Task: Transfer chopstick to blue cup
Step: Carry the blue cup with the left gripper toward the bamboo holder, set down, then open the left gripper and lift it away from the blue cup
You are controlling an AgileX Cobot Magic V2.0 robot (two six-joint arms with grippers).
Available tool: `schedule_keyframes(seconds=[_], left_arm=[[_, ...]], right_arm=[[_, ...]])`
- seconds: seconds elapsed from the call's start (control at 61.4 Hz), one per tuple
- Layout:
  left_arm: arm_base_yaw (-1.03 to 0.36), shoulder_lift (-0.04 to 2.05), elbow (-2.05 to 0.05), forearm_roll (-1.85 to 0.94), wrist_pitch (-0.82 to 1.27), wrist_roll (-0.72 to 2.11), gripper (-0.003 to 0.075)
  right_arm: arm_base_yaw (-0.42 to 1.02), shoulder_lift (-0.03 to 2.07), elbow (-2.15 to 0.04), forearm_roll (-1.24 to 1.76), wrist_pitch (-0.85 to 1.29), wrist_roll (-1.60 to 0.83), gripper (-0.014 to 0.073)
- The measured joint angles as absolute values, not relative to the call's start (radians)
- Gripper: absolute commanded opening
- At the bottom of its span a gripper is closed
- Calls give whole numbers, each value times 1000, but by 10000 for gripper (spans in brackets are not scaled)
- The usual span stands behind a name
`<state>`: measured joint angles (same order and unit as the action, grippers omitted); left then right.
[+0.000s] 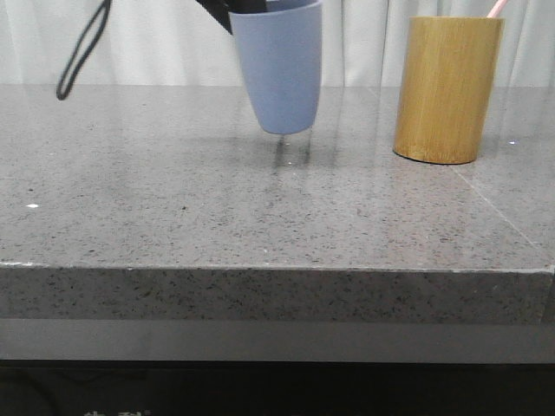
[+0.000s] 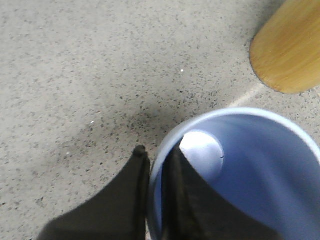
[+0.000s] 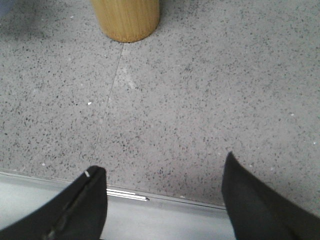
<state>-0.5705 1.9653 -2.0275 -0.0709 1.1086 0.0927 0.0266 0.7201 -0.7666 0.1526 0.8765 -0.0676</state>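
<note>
Front view: the left gripper (image 2: 156, 165) is pinching the rim of the blue cup (image 1: 279, 65), holding it clear of the bench (image 1: 217, 199) toward the far edge. A chopstick (image 1: 495, 8) is protruding from the bamboo holder (image 1: 446, 89) near the far right corner. The right gripper (image 3: 162, 187) is hanging spread wide, empty, over the near edge.
</note>
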Motion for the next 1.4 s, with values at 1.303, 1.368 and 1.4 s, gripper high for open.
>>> schedule_keyframes(seconds=[1.303,1.368,1.4], left_arm=[[-575,1960,-2238,-74,1257,71,239],[-575,1923,-2218,-74,1258,68,229],[-575,1897,-2195,-74,1258,68,224]], right_arm=[[24,720,-767,154,723,-44,510],[11,720,-767,155,690,-17,510],[-3,720,-767,156,671,0,510]])
